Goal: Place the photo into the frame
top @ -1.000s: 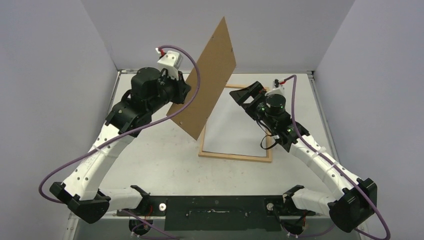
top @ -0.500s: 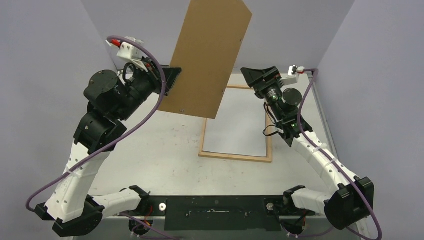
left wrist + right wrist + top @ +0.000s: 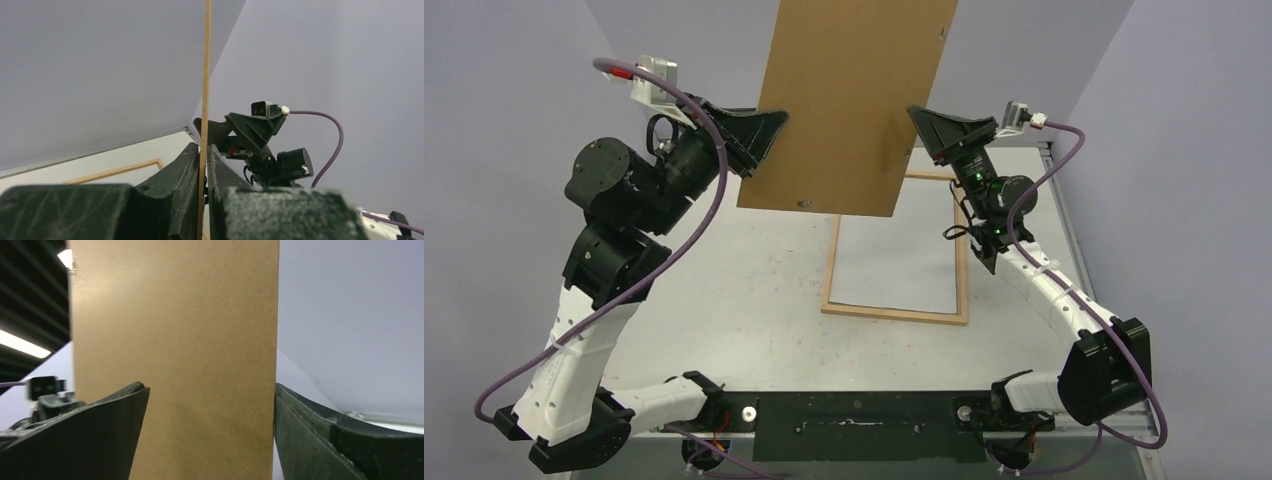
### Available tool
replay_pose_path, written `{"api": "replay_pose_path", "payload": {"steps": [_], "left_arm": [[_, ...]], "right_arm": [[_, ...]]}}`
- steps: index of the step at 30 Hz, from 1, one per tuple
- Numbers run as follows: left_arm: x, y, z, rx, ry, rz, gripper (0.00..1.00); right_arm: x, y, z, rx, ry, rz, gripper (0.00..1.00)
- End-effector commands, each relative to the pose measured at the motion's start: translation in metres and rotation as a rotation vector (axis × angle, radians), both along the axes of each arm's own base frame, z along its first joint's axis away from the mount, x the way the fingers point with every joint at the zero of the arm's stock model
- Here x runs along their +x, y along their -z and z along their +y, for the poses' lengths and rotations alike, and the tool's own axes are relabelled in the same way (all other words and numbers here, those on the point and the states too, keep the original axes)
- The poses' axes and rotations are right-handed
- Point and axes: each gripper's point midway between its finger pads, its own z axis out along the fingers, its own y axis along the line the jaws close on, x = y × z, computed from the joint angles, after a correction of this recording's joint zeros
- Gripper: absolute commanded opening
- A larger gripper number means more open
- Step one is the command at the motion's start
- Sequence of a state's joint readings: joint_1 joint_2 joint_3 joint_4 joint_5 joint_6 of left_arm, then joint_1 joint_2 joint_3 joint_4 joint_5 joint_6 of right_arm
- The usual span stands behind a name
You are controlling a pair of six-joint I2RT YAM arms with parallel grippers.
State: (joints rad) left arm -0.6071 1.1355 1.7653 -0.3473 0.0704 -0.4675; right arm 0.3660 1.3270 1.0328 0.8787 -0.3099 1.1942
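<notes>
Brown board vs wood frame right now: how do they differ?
The brown board is held in the air, upright, its edge pinched by the left gripper; the frame lies flat on the table. The board is a solid brown sheet; the frame is a border of thin pale bars. Both are rectangular.

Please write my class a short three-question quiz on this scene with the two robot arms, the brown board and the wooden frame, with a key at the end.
1. True or false: the wooden frame lies flat on the table.
2. What is the left gripper clamped on? A) the brown backing board, raised above the table; B) a bar of the frame; C) nothing.
3. In one word: is the right gripper open or shut?

Key: 1 true; 2 A; 3 open.
</notes>
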Motion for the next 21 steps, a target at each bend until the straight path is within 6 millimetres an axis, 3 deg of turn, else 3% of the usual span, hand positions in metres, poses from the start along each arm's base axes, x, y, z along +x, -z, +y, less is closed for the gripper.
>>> {"api": "replay_pose_path", "payload": {"steps": [1,5,8,15,21], "left_arm": [[-0.029,-0.082,0.026,-0.229,-0.009,-0.183,0.00],[-0.024,-0.083,0.034,-0.244,-0.056,-0.154,0.00],[-0.023,-0.082,0.036,-0.220,-0.074,-0.145,0.00],[-0.029,-0.079,0.039,-0.162,-0.078,-0.149,0.00],[-0.030,-0.073,0.035,-0.148,-0.060,-0.137,0.00]], "right_arm": [[-0.074,-0.074,-0.009,0.139,-0.162,-0.316,0.85],[-0.105,-0.093,-0.009,0.166,-0.271,-0.416,0.64],[-0.118,-0.105,-0.009,0.172,-0.320,-0.456,0.53],[-0.125,-0.119,-0.013,0.168,-0.352,-0.479,0.55],[-0.130,-0.143,-0.012,0.175,-0.413,-0.525,0.53]]}}
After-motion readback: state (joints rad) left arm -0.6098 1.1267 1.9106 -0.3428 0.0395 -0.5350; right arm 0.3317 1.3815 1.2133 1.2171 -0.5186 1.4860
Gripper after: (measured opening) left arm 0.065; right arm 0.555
